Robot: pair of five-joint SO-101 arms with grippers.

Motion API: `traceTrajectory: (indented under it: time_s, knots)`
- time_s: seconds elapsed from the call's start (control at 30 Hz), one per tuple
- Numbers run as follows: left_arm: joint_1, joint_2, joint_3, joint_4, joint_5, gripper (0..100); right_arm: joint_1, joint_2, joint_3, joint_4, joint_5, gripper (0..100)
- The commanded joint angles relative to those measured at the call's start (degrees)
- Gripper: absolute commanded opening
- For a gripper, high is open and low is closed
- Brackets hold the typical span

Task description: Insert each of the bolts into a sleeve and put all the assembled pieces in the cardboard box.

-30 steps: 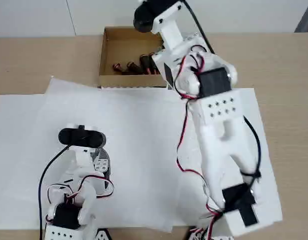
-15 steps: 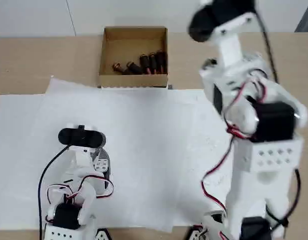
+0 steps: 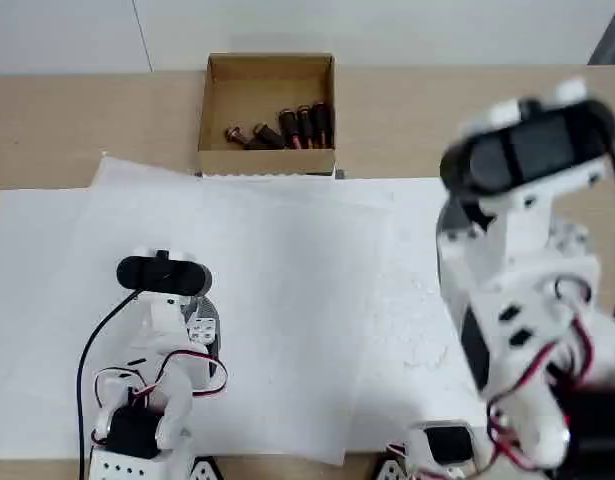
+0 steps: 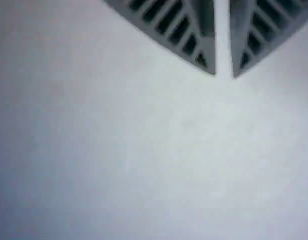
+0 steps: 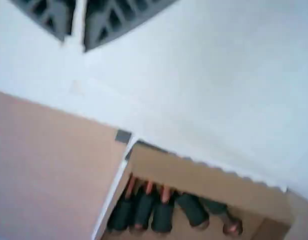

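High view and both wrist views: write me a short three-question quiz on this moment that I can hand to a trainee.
1. True or false: the assembled pieces lie inside the cardboard box.
2. What lies directly under the left tool?
A. white paper
B. bare wood
C. a loose sleeve
3. In one word, what is the right tool holding?

Key:
1. True.
2. A.
3. Nothing. Its fingers are shut with nothing between them.
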Motion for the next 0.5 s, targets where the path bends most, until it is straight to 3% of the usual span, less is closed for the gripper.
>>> traceTrajectory:
  time_s: [0.0, 0.47]
  knots:
    - [0.09, -0.7, -0.22, -0.18, 0.09, 1, 0.48, -6.55, 9.32, -1.45, -0.62, 0.3]
    - [0.09, -0.7, -0.22, -0.18, 0.09, 1, 2.42, -35.56, 61.8, -21.67, -2.9, 0.3]
